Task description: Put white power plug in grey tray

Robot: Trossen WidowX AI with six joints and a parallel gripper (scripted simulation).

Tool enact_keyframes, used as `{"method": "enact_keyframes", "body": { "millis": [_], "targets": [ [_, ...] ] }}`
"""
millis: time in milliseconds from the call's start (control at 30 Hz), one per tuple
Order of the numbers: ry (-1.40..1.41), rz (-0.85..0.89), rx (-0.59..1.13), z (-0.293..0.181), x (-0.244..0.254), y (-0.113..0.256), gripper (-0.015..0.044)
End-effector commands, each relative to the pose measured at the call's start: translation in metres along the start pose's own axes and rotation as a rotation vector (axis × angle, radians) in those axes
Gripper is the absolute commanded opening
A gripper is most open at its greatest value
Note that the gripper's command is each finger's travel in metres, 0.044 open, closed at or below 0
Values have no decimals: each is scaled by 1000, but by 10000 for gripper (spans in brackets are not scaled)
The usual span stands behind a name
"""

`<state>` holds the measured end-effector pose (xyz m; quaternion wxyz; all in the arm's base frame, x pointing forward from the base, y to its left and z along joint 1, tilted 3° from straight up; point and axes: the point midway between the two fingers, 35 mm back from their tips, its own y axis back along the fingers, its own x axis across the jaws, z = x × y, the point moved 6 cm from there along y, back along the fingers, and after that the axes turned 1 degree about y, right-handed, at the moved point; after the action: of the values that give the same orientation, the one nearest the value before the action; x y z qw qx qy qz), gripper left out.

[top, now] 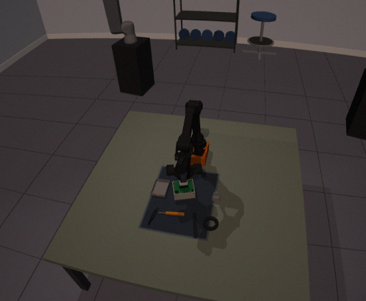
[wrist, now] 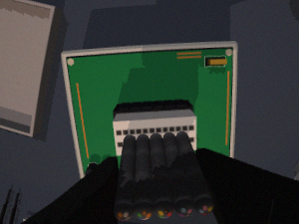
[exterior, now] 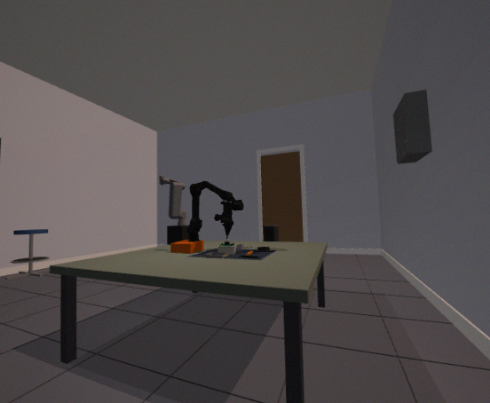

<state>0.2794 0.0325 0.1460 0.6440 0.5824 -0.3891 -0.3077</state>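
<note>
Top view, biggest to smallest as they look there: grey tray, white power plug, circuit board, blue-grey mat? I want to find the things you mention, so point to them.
1. mat [top: 199,202]
2. circuit board [top: 189,189] [wrist: 100,89]
3. grey tray [top: 160,187] [wrist: 20,64]
4. white power plug [top: 183,183] [wrist: 154,123]

Board and tray are fairly close; the plug is partly hidden.

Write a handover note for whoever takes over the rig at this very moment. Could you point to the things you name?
Gripper [top: 183,180] [exterior: 227,239] [wrist: 156,162]: shut on the white power plug [top: 183,183] [wrist: 154,122].
Job's things: the plug appears seated in its socket on the circuit board [top: 178,190] [wrist: 100,96]; the grey tray [top: 160,187] [wrist: 22,64] lies beside the board, without the plug.
Done: plug gripped.
Left: work it loose, put it in the tray, let go, move clear.
</note>
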Motion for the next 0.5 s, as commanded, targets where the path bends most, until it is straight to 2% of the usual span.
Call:
{"method": "enact_keyframes", "body": {
  "millis": [0, 467],
  "targets": [
    [5, 42, 17, 1, -10, 10, 0],
    [8, -229, 21, 2, 30, 11, 0]
  ]
}}
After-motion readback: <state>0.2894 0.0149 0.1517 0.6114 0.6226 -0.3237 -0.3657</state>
